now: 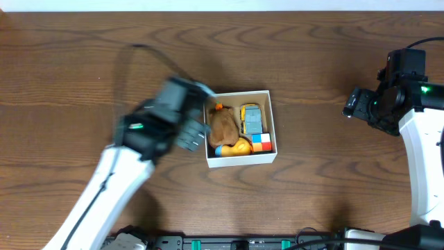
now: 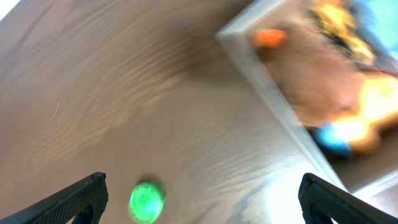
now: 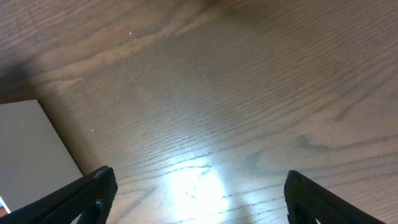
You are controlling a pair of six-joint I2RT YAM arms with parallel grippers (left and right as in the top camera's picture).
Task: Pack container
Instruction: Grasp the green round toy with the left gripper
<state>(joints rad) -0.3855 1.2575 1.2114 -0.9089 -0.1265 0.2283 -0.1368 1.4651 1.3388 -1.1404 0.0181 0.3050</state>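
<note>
Our left gripper [image 2: 202,194] hovers just left of the container [image 1: 243,158], dark and spread wide. Its thin white walls form a square on our grained wooden table [image 1: 69,69]; the right gripper [image 3: 196,194], well right of it, gapes too.

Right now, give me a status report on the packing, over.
Left gripper open, empty, just left of container. Right gripper open, empty, far right. Container holds several toys. Nothing blocking it.

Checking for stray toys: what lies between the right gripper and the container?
Only bare tabletop between right gripper and container, per the overhead view.
</note>
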